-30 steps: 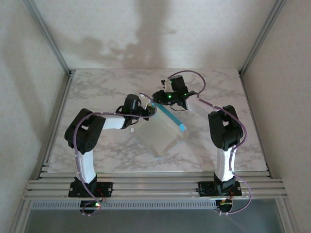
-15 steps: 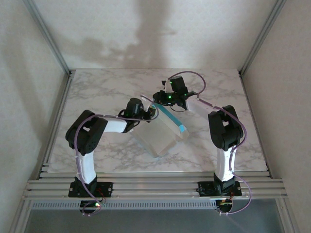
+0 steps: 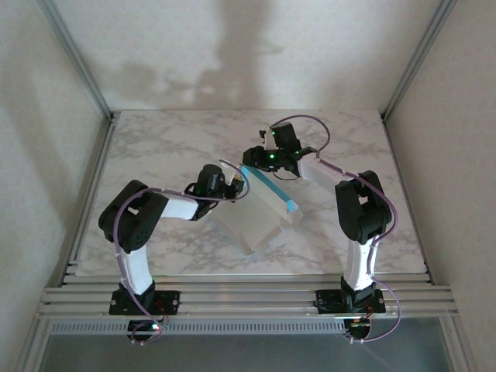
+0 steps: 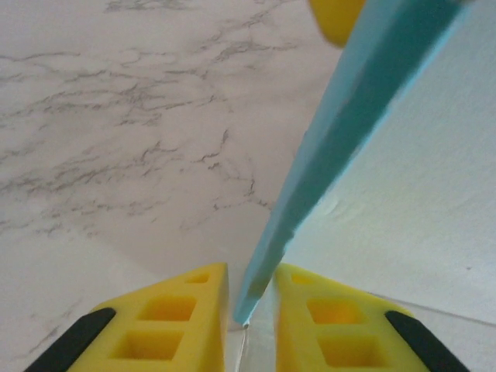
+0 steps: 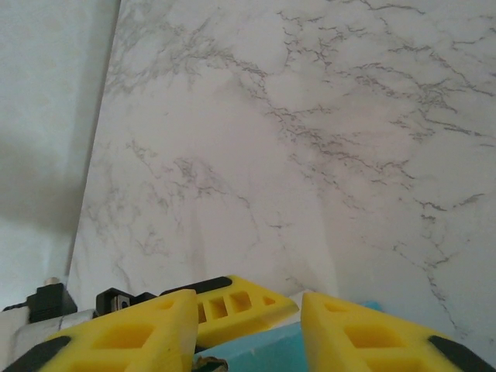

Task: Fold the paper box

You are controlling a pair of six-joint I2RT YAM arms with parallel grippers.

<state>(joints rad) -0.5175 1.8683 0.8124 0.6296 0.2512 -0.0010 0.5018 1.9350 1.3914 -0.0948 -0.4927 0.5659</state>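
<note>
One paper box (image 3: 252, 217) of thin card, pale grey-white on one face and turquoise on the other, is recorded near the middle of the white marble-patterned worktop (image 3: 155, 147), between the two arms. It is part-formed: a broad pale panel faces the overhead camera, and one turquoise band runs slantwise along its far right edge. Two pincers are counted, each with two yellow fingers. The left pincer (image 3: 231, 184) is placed at the far left corner of the box. The right pincer (image 3: 249, 161) is just beyond it, at the far end of the turquoise band, and the two are close together. In the left wrist view the left pincer (image 4: 252, 310) is set narrow. Its fingers (image 4: 186, 310) flank the thin edge of the paper box (image 4: 341, 132), whose turquoise face rises away to the upper right above the worktop (image 4: 116, 116). Whether the pads press the card cannot be told. One further yellow fingertip (image 4: 337, 15) is noted at the top edge of that view, against the card. In the right wrist view the right pincer (image 5: 249, 304) is set moderately wide, the gap being far broader than the card. One corner of the paper box (image 5: 260, 353) and one third yellow finger (image 5: 232, 298) are seen within that gap. The jaws are not closed on either, and the worktop (image 5: 310, 116) is seen beyond.
</note>
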